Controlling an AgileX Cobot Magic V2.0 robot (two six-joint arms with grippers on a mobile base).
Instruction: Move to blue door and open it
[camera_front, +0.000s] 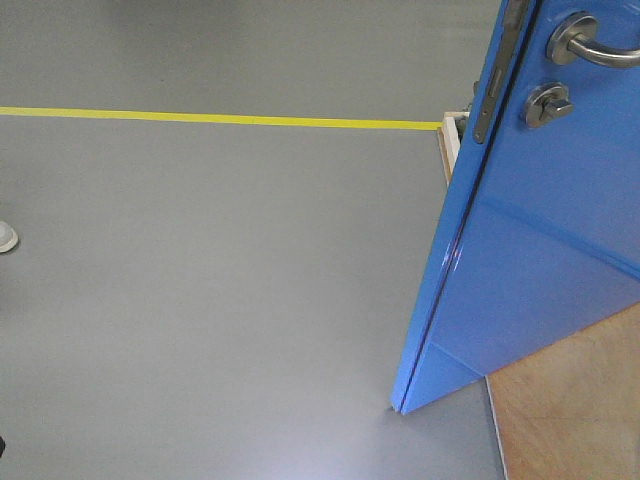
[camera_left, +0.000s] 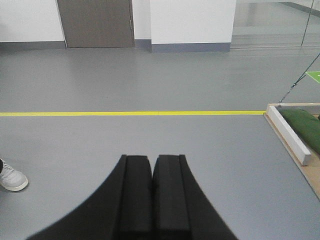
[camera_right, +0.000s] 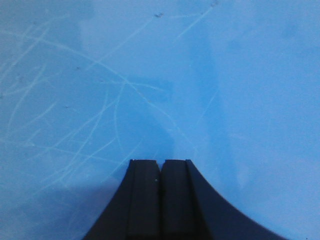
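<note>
While the grey floor (camera_front: 200, 300) spreads ahead of your left claw (camera_left: 152, 162), the blue door (camera_front: 540, 250) fills the whole view directly in front of your right claw (camera_right: 160, 167), its scratched panel very near the tips. Both claws are closed, pads pressed together, holding nothing. A yellow line (camera_left: 130, 113) crosses the floor beyond the left claw, and the door carries a lever handle (camera_front: 590, 45) and a round lock (camera_front: 548, 103).

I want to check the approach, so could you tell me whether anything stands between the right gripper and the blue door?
Nothing visible does. The right gripper, its fingers closed together, faces the scratched face of the blue door directly, and only blue panel fills the view ahead. Whether it touches the door cannot be told.
</note>
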